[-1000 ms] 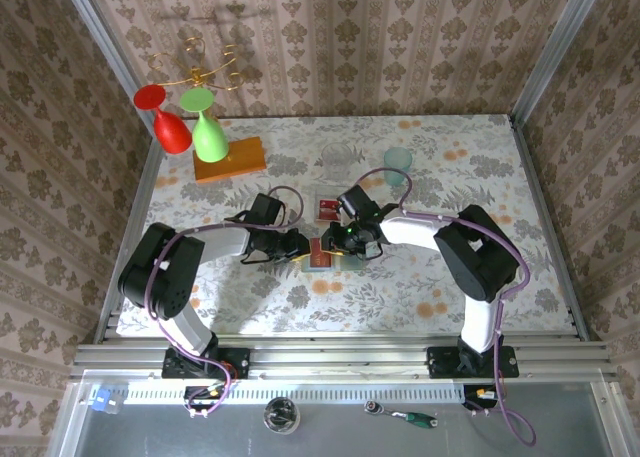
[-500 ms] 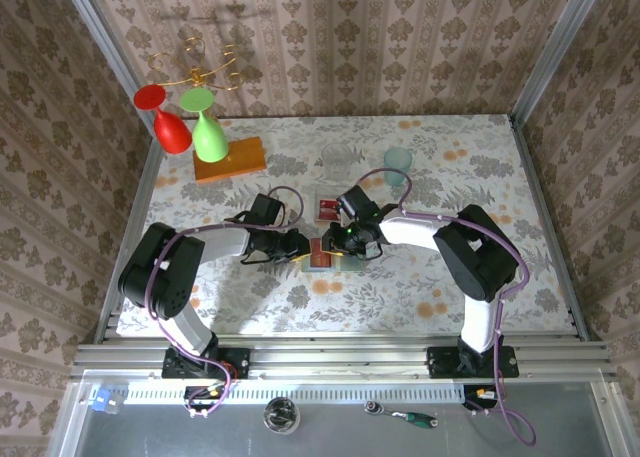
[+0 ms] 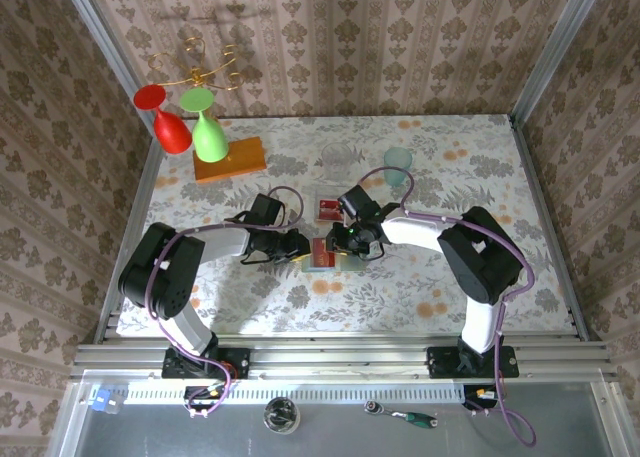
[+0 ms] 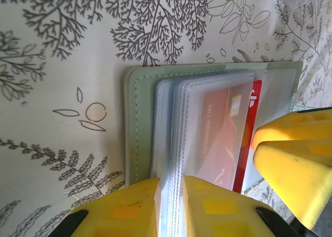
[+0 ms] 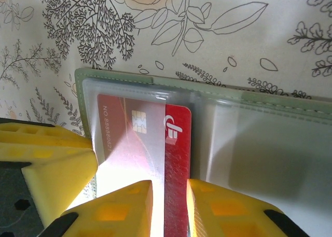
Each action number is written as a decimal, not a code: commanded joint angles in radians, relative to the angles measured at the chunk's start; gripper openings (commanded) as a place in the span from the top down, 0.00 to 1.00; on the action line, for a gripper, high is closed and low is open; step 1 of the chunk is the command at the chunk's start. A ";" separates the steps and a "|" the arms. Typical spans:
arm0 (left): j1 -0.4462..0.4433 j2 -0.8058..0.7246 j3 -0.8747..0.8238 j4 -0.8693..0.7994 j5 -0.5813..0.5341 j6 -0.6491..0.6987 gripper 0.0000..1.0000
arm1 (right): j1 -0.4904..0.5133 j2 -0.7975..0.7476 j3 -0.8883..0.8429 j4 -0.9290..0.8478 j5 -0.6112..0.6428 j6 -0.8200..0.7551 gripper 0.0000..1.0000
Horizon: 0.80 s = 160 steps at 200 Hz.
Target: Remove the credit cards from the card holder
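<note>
Near rail: silver ratchet tool with a green grip (image 3: pixel 400 414) and small round metal cup (image 3: pixel 282 414), below the arm bases, well apart from the work.
Left hand (image 4: pixel 171 187): narrow, yellow fingers pinched on the stack of clear plastic sleeves at the holder's near edge.
Pale grey-green two-panel card holder (image 4: pixel 139 123): open flat on the flower-printed counter (image 3: pixel 400 292), mid-counter, between the two hands.
Right hand (image 5: pixel 170 195): narrow, part open over the logo end of the red plastic credit card (image 5: pixel 178 138).
Red plastic credit card: partly out of its clear sleeve, chip end under plastic, logo end bare.
In the way: yellow finger of the left hand at the sleeve's left corner (image 5: pixel 46 164).
Just beyond: second small red card (image 3: pixel 327 210) flat on the counter, apart from the holder.
Farther back: clear drinking glass (image 3: pixel 335 160) and pale teal translucent cup (image 3: pixel 398 160), near each other.
Far left: orange wooden block (image 3: pixel 235 162) with green goblet (image 3: pixel 208 132) hanging upside down above it, red goblet (image 3: pixel 165 122) just beside its left end.
Against the wall: gold wire stand (image 3: pixel 200 67).
</note>
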 commanded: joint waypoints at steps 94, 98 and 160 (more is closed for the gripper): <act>-0.005 -0.017 0.041 -0.030 0.038 0.007 0.90 | 0.005 -0.019 0.028 0.033 -0.046 -0.008 0.74; -0.005 -0.013 0.042 -0.026 0.041 0.006 0.91 | 0.004 -0.017 0.028 0.036 -0.049 -0.007 0.74; -0.005 0.022 0.046 -0.022 0.054 0.010 0.94 | 0.005 0.027 0.043 0.026 -0.064 -0.003 0.74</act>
